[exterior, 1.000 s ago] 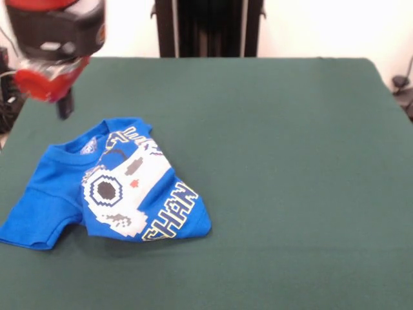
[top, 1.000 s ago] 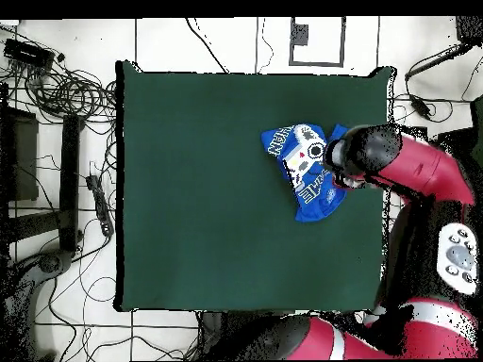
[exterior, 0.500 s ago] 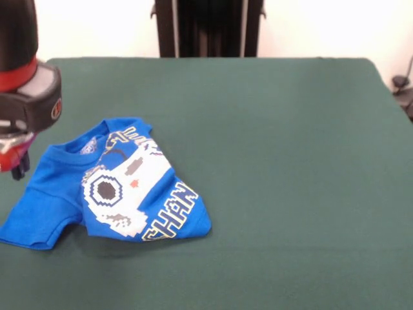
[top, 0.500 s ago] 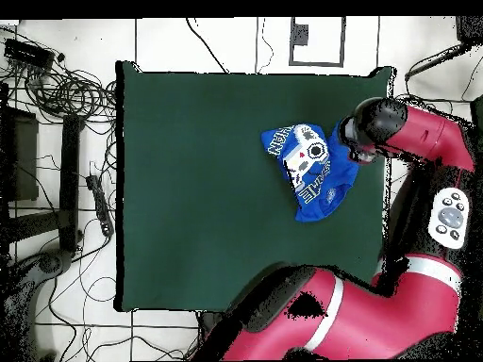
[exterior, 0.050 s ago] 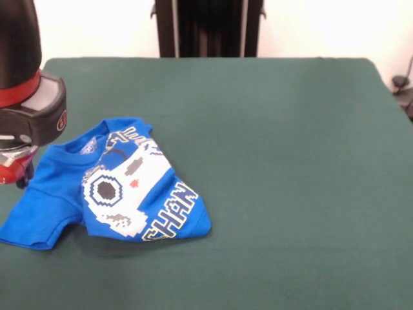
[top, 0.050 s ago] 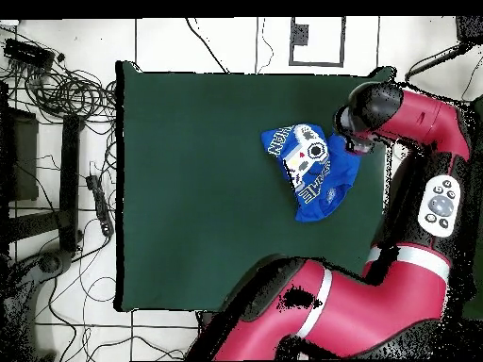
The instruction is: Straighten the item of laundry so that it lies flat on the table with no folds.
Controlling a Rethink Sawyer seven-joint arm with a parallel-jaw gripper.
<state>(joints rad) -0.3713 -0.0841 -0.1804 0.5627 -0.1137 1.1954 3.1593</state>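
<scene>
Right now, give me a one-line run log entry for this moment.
laundry: blue T-shirt crumpled, folded over, not flat | place: table edge | gripper: low beside shirt's sleeve end | jaws: state unclear | task: unfinished

The little blue T-shirt point(exterior, 0.050 s ago: 110, 187) lay on the big green table point(exterior, 0.050 s ago: 277, 161). It was not flat. It was bunched up and folded over on itself, so it made a lumpy shape with one pointy corner. On its front was a white and grey blocky picture of a game controller, with a small red spot. Yellow-edged letters ran along the folded edge. The neck hole and one short sleeve showed on one side. From above, the T-shirt point(top, 0.050 s ago: 311, 170) sat close to one side edge of the table point(top, 0.050 s ago: 208, 189), with lots of bare green cloth on the other side.
</scene>
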